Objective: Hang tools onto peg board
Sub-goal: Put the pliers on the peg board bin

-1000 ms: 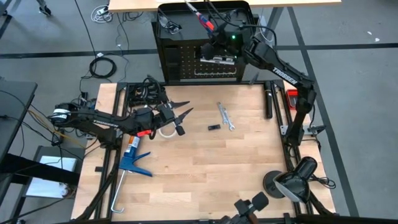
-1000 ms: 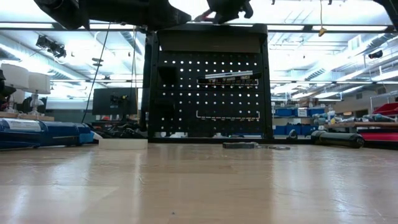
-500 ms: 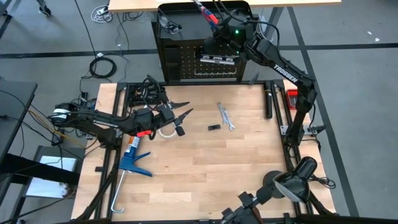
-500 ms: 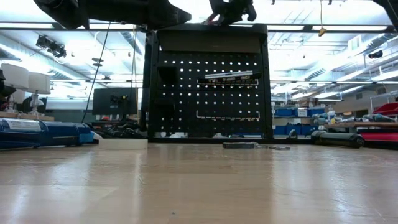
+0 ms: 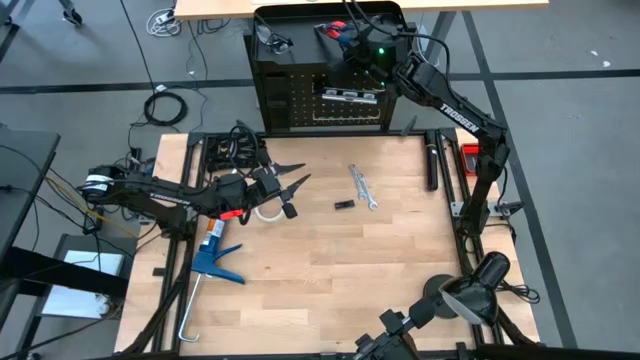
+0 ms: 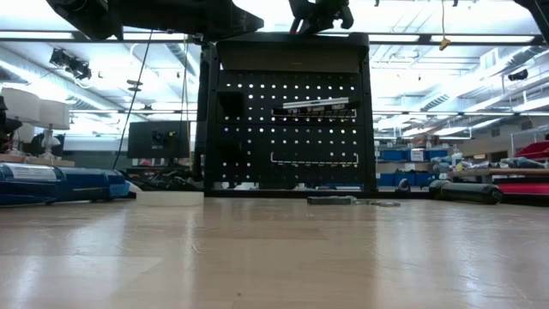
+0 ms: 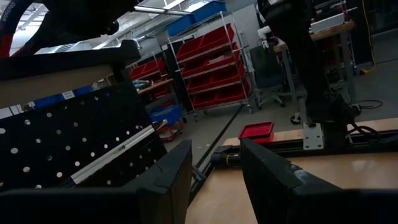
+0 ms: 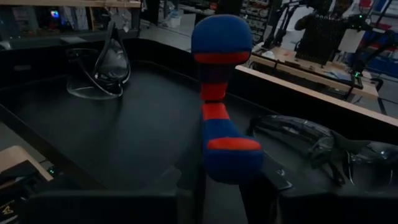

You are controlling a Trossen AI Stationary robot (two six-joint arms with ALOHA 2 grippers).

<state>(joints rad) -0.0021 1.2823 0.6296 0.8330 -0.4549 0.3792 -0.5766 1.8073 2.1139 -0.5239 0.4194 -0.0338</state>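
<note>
While our right gripper (image 8: 221, 186) is clenching the pliers (image 8: 219, 99) over the peg board (image 5: 300, 100) tray | we are resting our left gripper (image 7: 214, 180) parted, holding nothing, above the table (image 5: 330, 270)

Overhead my feed was evenly lit, shadows soft. Low down, ceiling lights glared behind the peg board (image 6: 287, 116), leaving it silhouetted. The pliers (image 8: 221, 102) before my right hand blurred; the counter (image 6: 274, 257) foreground looked soft.
</note>
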